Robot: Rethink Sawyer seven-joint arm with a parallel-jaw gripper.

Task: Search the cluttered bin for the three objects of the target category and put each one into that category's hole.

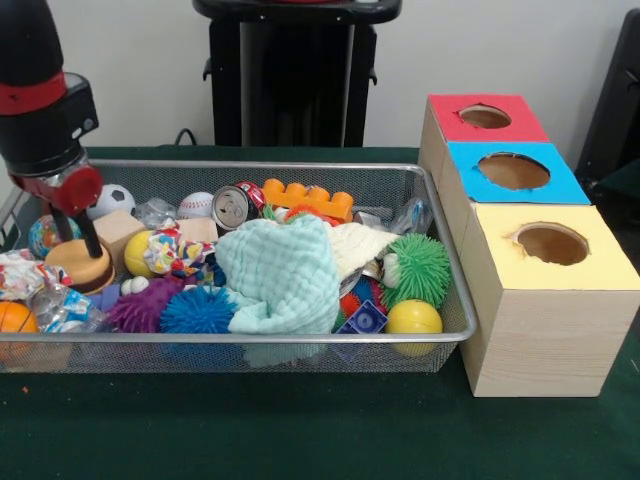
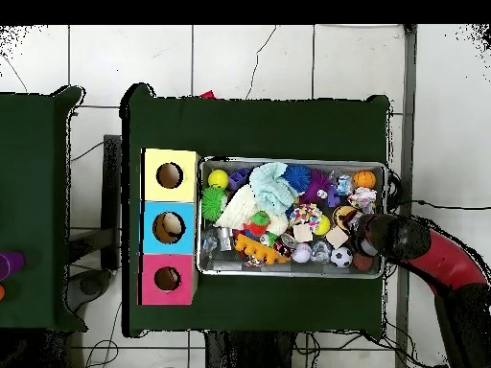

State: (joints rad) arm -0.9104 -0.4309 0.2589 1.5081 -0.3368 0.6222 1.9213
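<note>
The gripper (image 1: 80,262) hangs over the bin's (image 1: 300,170) nine-o'clock end in the front view, its tip on a tan disc; it is spread. The target category is unstated; the three coloured holes (image 1: 513,170) lie well apart toward three o'clock, past the whole clutter.

Robotics lab setup: green-covered bench (image 2: 259,129) on a white tiled floor (image 2: 249,57) with loose cables (image 2: 96,149), wire bin (image 1: 420,345) of toys, colour-topped wooden sorting boxes (image 1: 540,330), plain wall (image 1: 500,45) behind.
</note>
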